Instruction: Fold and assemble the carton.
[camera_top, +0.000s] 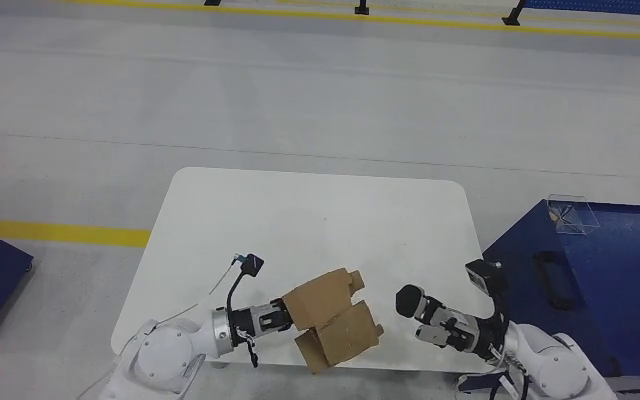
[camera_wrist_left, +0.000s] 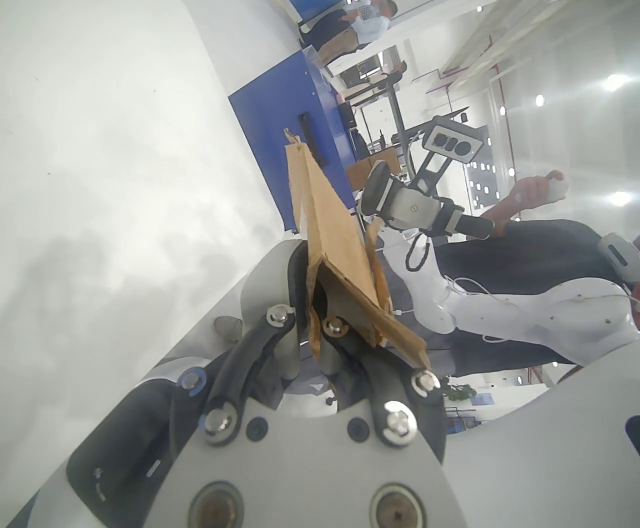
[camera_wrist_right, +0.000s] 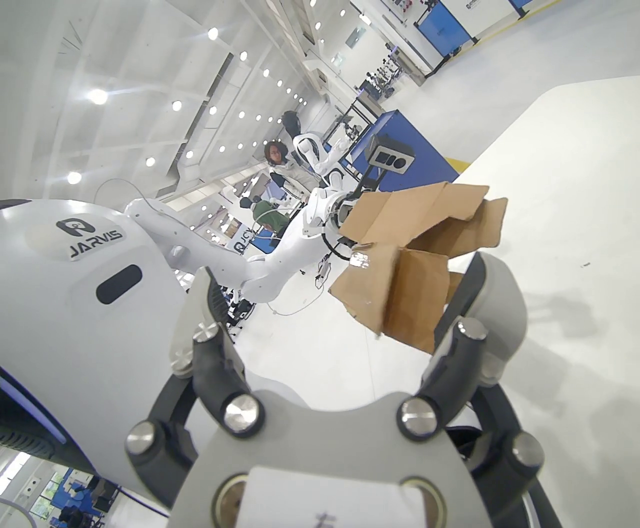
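On the left, my left end effector (camera_top: 283, 316) is squeezed tight on one edge of the carton (camera_top: 333, 318). From the left wrist camera I see the brown cardboard pinched between its two fingers (camera_wrist_left: 265, 285). I think it holds the edge and not the middle so that the rest of the carton sticks out free, where the other arm can get at it. The carton is in the middle, between my two arms, over the near edge of the white table (camera_top: 300, 210). I cannot tell if it rests on the table or hangs just above it. It is not a box yet: it is bent into a few panels, and some flaps poke out in different ways. So I judge the folding is only partly done. On the right, my right end effector (camera_top: 408, 300) is near the carton but not touching it. Its fingers (camera_wrist_right: 492, 300) are wide apart with nothing between them. It points at the loose flaps, and I guess that is so it can push or grab one while the left side holds the carton steady. The cardboard looks thin and bendy, so a hard push could make it slip or twist in the left grip.
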